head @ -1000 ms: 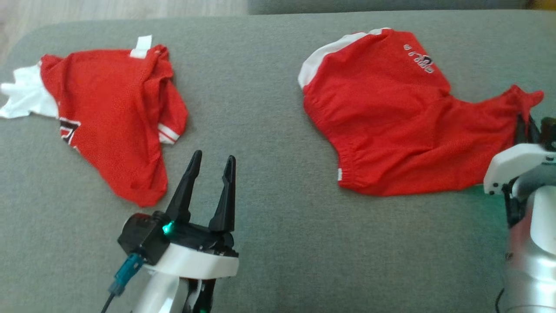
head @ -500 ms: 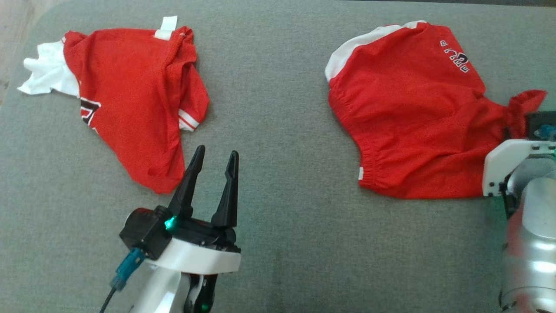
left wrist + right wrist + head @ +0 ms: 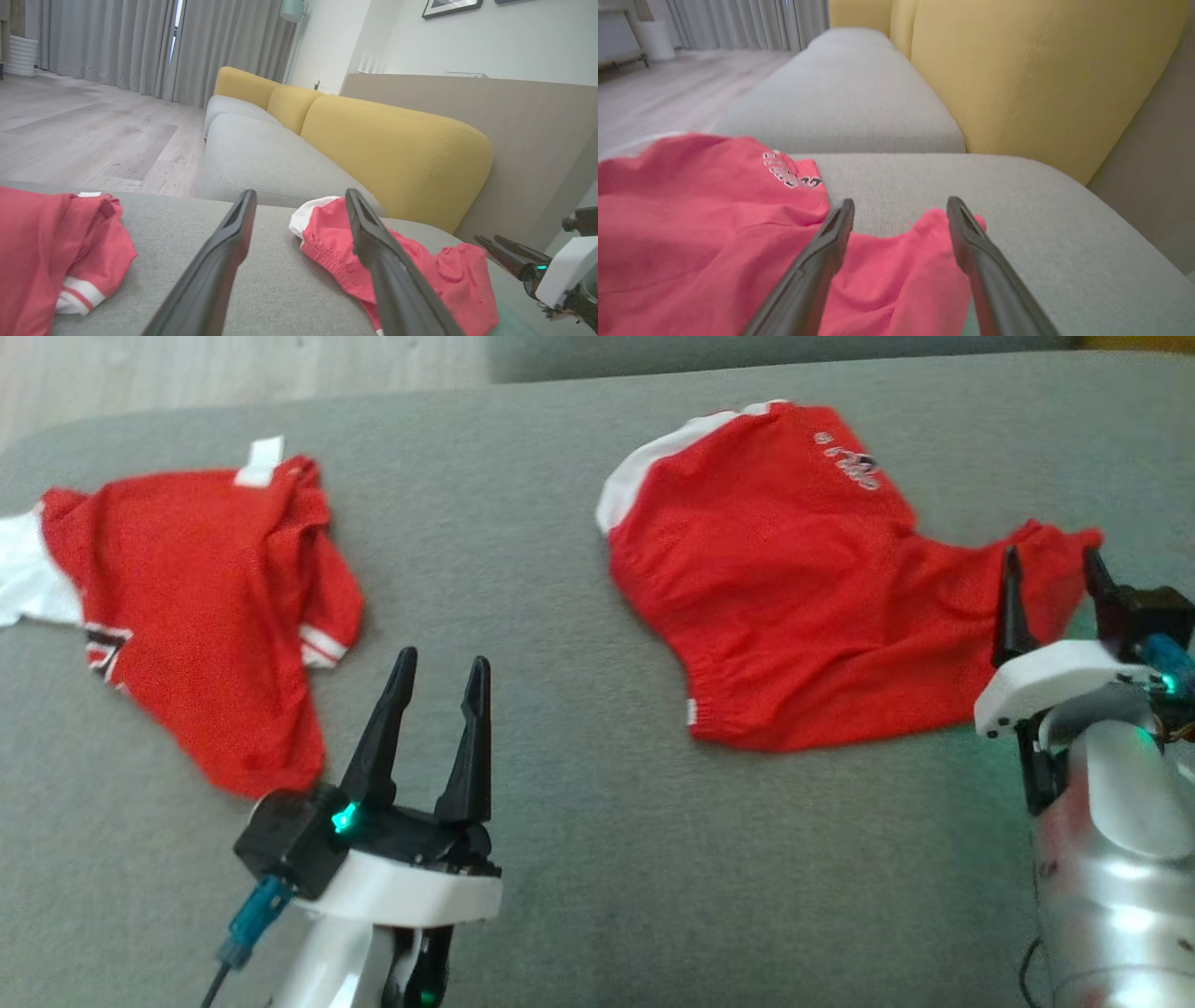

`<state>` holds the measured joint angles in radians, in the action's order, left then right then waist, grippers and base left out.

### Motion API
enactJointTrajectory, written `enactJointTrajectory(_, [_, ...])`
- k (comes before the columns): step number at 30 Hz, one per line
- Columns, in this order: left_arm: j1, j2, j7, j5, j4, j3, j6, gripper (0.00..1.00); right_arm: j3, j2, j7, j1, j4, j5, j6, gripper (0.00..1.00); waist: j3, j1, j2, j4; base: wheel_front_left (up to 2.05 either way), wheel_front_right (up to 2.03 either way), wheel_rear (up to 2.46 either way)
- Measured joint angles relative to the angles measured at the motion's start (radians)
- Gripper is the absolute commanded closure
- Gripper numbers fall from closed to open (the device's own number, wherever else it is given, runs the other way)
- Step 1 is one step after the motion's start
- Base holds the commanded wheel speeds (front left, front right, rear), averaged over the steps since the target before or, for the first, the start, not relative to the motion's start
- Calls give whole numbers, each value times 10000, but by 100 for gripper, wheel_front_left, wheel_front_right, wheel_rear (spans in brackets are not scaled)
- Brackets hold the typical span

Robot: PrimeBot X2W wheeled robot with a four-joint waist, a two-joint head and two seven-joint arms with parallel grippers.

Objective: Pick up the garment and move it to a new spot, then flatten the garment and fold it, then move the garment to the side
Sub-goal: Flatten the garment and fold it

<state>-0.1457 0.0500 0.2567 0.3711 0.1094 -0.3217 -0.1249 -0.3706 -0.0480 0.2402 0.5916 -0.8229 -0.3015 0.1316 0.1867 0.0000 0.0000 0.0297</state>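
Note:
The garment [image 3: 794, 588] is a red piece with a white band and a small printed logo, lying crumpled on the right half of the grey cushion [image 3: 523, 551]. Its right corner [image 3: 924, 233] lies loose between the spread fingers of my right gripper [image 3: 1047, 560], which is open and grips nothing. In the right wrist view the right gripper [image 3: 899, 205] hovers just over that corner, with the garment [image 3: 691, 210] spreading to the left. My left gripper [image 3: 439, 667] is open and empty at the cushion's middle front, left of the garment [image 3: 420, 266].
A second red garment [image 3: 187, 607] with white trim lies on the cushion's left side, close to my left gripper. Yellow sofa backrests [image 3: 397, 144] and another grey seat [image 3: 261, 163] stand beyond the cushion. Wooden floor [image 3: 84, 130] lies past the far left edge.
My right gripper has opened and let go of the garment's right corner, which now lies slack. The head camera has shifted; the left gripper stays open in place.

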Motion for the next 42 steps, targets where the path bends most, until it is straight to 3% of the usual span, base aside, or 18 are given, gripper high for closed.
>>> enactJointTrajectory(7, [283,-2,0,-33,-224,8,0,0,1689,-2,81,-2451,3122,2926,0,0,-208,-1,0,-851,0,0,0])
enactJointTrajectory(12, [283,0,0,-107,-274,6,0,0,2251,6,107,-4018,4418,3639,0,0,-227,-1,0,-1286,0,0,0])
enactJointTrajectory(20, [245,58,0,-117,-245,-424,0,0,2336,25,107,-4121,5026,3824,0,0,-104,-1,0,-1602,0,0,0])
enactJointTrajectory(26, [-268,782,0,-370,297,-2184,-2,0,2232,25,107,-4121,5091,3898,0,0,65,0,0,-1719,0,0,0])
enactJointTrajectory(34, [-1312,1503,-2,-464,2176,-3866,-73,0,2420,27,107,-4083,5108,3986,0,0,324,0,0,-1982,0,0,0])
enactJointTrajectory(42, [-2731,1421,-4,-140,4493,-4276,-73,0,2729,29,107,-3750,5288,4073,0,0,770,0,0,-2570,0,0,0])
